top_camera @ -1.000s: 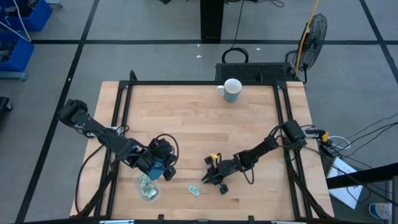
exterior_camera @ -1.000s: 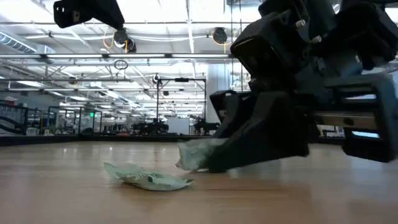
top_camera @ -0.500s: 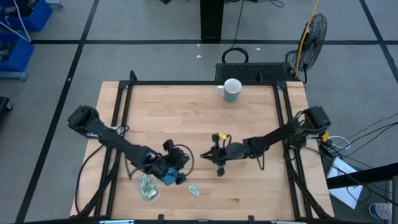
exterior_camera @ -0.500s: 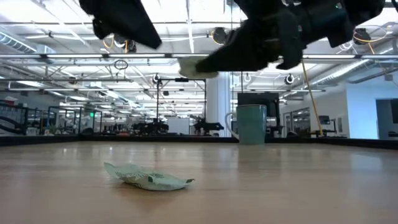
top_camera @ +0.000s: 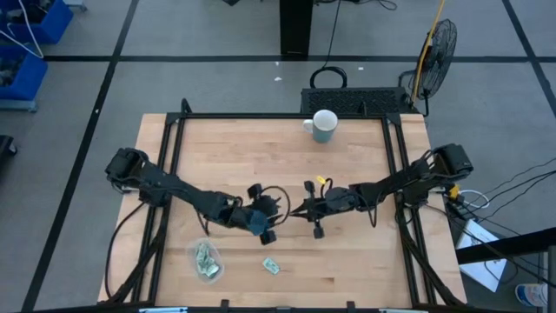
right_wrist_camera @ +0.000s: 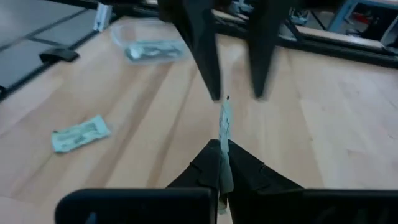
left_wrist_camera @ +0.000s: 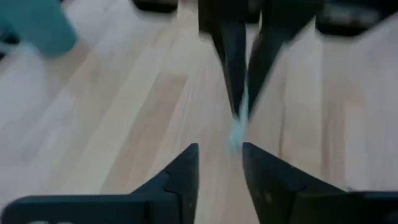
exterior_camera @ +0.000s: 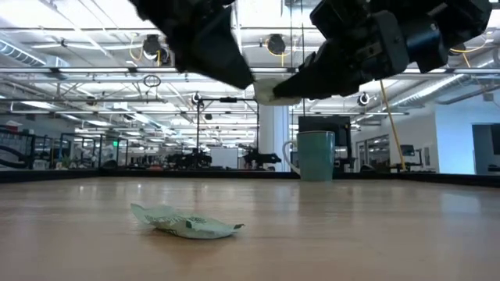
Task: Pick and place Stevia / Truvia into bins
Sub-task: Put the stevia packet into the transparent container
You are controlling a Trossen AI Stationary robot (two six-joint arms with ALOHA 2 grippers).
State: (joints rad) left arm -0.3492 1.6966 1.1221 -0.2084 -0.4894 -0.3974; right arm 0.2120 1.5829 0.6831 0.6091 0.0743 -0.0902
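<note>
Near the centre of the high view, the right gripper [top_camera: 298, 210] and the left gripper [top_camera: 280, 209] met tip to tip above the table [top_camera: 261, 156]. The right gripper was clenched on a Stevia packet [right_wrist_camera: 224, 134], held edge-on between its fingers [right_wrist_camera: 202, 165]. In the right wrist view the packet's long axis ran straight out from the fingertips toward the left gripper, up the middle of the frame. The left gripper's fingers [right_wrist_camera: 202, 56] stood parted, one on either side of the packet's far end; whether they touched it could not be told. In the low view the held packet [exterior_camera: 269, 92] hung well above the table, in the upper middle of the frame.

A second packet [top_camera: 271, 266] lay flat on the wood at the lower centre of the high view, its long axis slightly tilted across the frame. The clear bin [top_camera: 207, 261] sat at the lower left, holding several packets. A teal mug [top_camera: 323, 126] stood at the upper edge of the table.
</note>
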